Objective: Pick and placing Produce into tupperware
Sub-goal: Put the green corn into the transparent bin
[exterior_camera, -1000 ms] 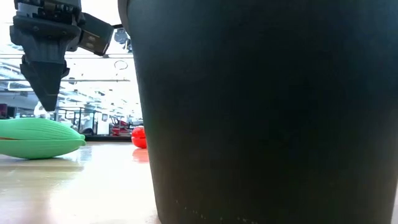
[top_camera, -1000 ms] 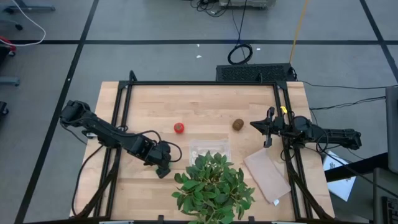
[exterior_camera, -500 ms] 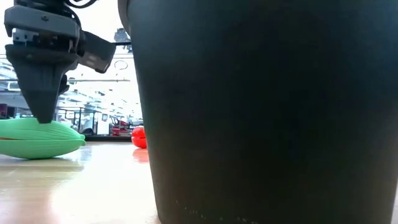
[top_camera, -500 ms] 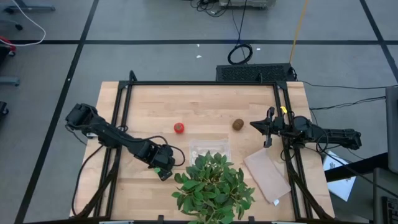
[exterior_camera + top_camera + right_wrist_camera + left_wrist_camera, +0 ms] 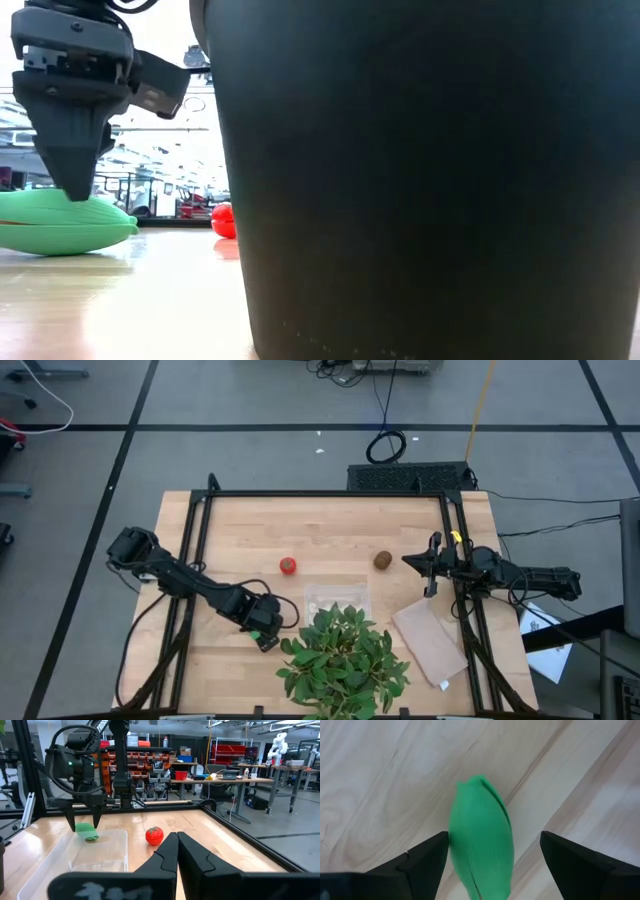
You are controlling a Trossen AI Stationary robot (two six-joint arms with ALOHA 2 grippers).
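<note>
The bright green oblong piece (image 5: 480, 840) lies on its side on the table, left of the tupperware (image 5: 337, 600). My left gripper (image 5: 495, 836) is open and reaches down over it (image 5: 75, 190), one finger on each side of its width. The red tomato (image 5: 288, 565) and the brown kiwi-like ball (image 5: 383, 560) sit on the wood farther back. The clear tupperware (image 5: 95, 850) holds nothing. My right gripper (image 5: 177, 840) is shut and waits by the table's right edge (image 5: 408, 559). My left gripper comes at the green piece from above, fingers pointing down and lying across its length. One finger (image 5: 427, 855) stands right against the piece's side (image 5: 454, 845); I cannot tell whether it touches. The other finger (image 5: 570, 860) is apart from it. The piece lies on the table.
A large leafy plant (image 5: 345, 660) stands at the near edge just right of my left gripper, and its dark pot (image 5: 420, 180) fills most of the low view. A flat tan sheet (image 5: 430, 643) lies near the right corner. A black frame rail (image 5: 190, 560) runs along each side.
My left gripper has come down onto the green piece and moved slightly toward the near edge. Its fingertips went from above the piece to the level of its top. In the last half second it barely moved. The green piece has stayed in place.
</note>
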